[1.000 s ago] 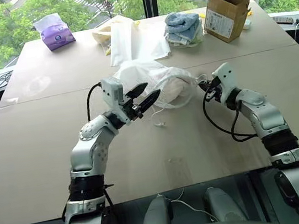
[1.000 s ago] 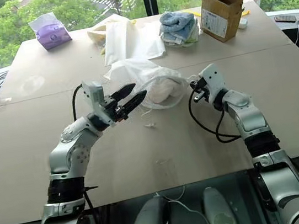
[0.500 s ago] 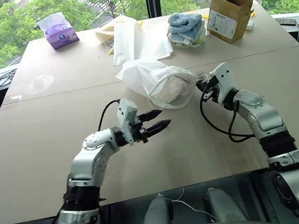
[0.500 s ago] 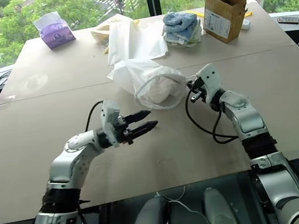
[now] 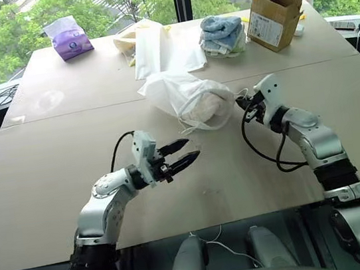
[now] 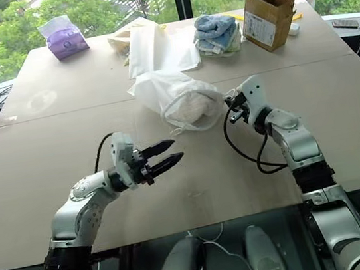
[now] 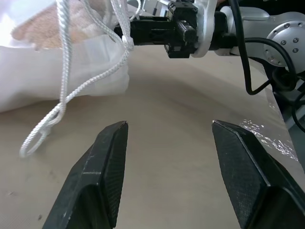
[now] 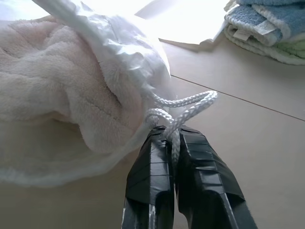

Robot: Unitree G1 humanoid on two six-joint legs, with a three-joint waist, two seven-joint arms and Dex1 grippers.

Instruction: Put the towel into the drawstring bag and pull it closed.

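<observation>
The drawstring bag (image 5: 185, 97) lies on its side mid-table, thin and white, its mouth facing me. Inside it the cream towel (image 8: 62, 105) shows through the mouth and the fabric. My right gripper (image 8: 172, 136) is shut on the white cord (image 8: 183, 102) at the right side of the bag's mouth. A second cord loop (image 7: 62, 95) hangs loose from the mouth's near side onto the table. My left gripper (image 5: 186, 155) hovers open and empty, a hand's width in front of the bag and apart from that loop.
Behind the bag lie flat white and cream cloth bags (image 5: 164, 46), a stack of blue and grey towels (image 5: 221, 33), a cardboard box (image 5: 273, 18) and a purple tissue pack (image 5: 69, 40). Bare tabletop (image 5: 50, 166) stretches left of and in front of the left gripper.
My left gripper has drawn back from the bag's mouth toward me and sunk lower, staying open. The right gripper has kept its hold on the cord without moving.
</observation>
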